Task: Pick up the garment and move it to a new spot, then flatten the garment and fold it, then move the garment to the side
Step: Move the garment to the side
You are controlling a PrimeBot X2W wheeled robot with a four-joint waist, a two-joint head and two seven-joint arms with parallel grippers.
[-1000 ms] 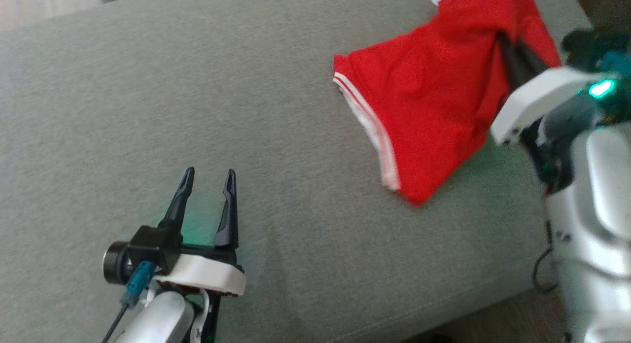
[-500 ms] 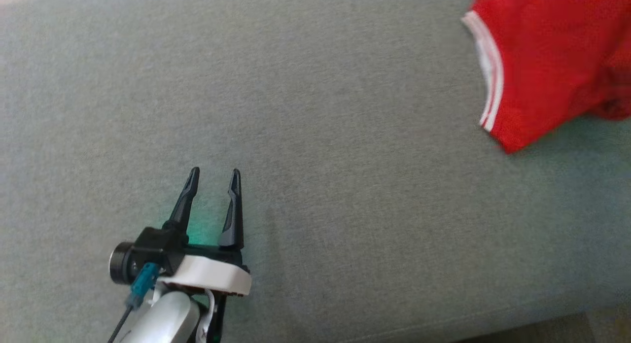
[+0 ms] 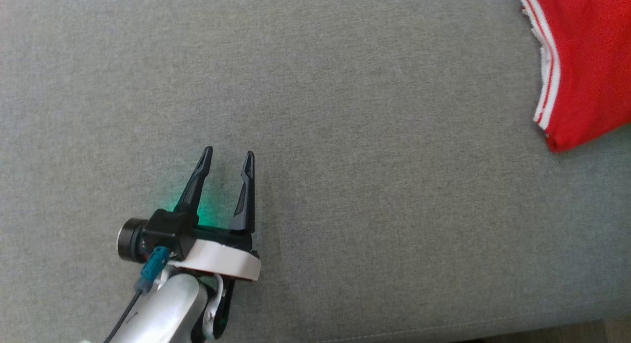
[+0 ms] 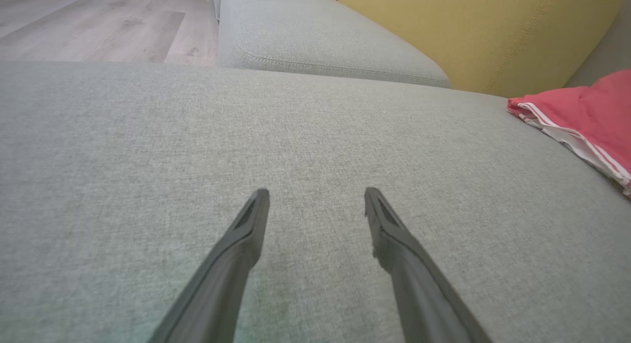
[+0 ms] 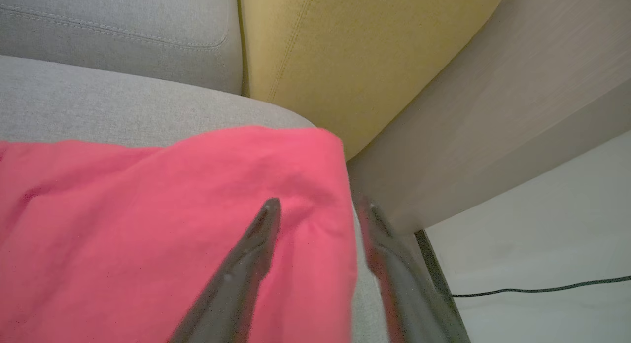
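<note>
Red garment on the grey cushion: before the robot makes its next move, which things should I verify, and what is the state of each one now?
1. Left gripper open and holding nothing: ok.
2. Left gripper apart from the red garment: ok.
3. Right gripper with jaws apart, over the garment's edge: ok.
4. Garment wholly on the grey cushion: cannot tell; the head view cuts it off.
5. Garment folded neatly: cannot tell; part of it is out of frame.
6. Black cable lying on the floor, off the cushion: ok.
</note>
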